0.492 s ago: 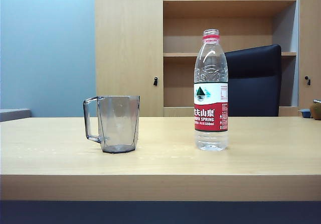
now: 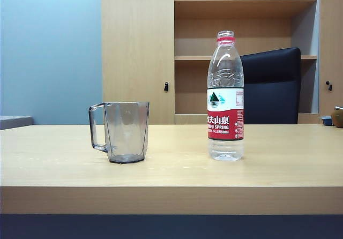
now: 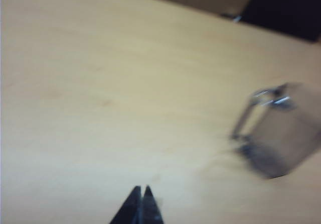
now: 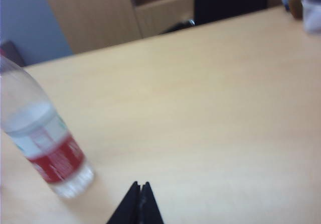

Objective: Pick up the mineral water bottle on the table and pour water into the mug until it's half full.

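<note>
Office table (image 2: 278,169) | mineral water bottle (image 2: 225,97) uncapped, upright, untouched | mug (image 2: 126,132) apparently empty | left gripper (image 3: 141,204), right gripper (image 4: 140,202) pressed together, away | grasp, pour remain

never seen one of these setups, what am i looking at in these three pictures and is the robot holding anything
This is a two-armed robot, seen through three cameras. One camera stands off the arms and looks across the table from the front; neither arm shows in that picture. The other two sit on the wrists, each looking down past its own two-finger gripper.

On the table stand a clear grey mug, which looks empty, and to its right an uncapped mineral water bottle. Behind are a cupboard with shelves and a dark chair.

The left wrist picture shows the left gripper above bare tabletop, with the mug off to one side. The right wrist picture shows the right gripper likewise, near the bottle. Both grippers are shut and hold nothing.
</note>
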`<state>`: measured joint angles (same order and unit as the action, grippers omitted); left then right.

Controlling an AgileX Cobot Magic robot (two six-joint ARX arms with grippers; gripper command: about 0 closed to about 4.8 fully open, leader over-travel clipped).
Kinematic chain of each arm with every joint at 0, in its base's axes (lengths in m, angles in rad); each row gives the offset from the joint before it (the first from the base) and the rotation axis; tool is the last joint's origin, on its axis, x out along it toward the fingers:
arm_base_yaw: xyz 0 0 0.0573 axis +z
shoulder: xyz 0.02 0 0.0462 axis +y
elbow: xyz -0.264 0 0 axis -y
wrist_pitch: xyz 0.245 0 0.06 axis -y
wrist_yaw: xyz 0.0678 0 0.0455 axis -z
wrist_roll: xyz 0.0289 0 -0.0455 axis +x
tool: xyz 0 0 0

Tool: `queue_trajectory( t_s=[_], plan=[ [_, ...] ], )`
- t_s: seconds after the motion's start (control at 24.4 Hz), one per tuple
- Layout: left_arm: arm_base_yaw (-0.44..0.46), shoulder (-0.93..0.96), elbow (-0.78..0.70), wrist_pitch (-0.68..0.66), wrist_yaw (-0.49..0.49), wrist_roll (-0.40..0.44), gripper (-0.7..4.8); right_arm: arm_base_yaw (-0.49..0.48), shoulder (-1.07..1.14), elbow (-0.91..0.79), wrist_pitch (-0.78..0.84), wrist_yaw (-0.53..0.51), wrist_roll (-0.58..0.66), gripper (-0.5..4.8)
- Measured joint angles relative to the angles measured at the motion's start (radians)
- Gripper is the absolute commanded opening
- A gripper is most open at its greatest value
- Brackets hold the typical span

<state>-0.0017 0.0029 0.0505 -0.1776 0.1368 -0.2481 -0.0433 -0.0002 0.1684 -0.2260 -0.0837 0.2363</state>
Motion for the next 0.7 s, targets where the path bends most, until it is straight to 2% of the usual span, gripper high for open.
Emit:
queue_trajectory(
  t_s=[0.2,0.29,0.37,0.41,0.57,0.7],
  plan=[
    [0.0,-0.001,0.105,0.05,0.222,-0.084,-0.06,0.001,0.002,0.162,-0.054,-0.027,0.0,0.05],
    [0.0,0.005,0.158,0.045,0.363,-0.092,-0.06,0.001,0.041,0.266,-0.055,-0.152,-0.042,0.35],
    [0.0,0.031,0.204,0.047,0.454,-0.082,-0.06,0.002,0.092,0.333,-0.037,-0.257,-0.089,1.07],
    [0.0,0.071,0.242,0.05,0.525,-0.069,-0.06,0.003,0.18,0.404,-0.038,-0.32,-0.122,1.22],
    [0.0,0.224,0.327,0.03,0.633,-0.01,-0.06,0.002,0.338,0.52,-0.046,-0.336,-0.164,1.49],
    [0.0,0.317,0.383,0.014,0.645,0.05,-0.06,0.006,0.453,0.558,-0.002,-0.336,-0.198,1.49]
  ],
)
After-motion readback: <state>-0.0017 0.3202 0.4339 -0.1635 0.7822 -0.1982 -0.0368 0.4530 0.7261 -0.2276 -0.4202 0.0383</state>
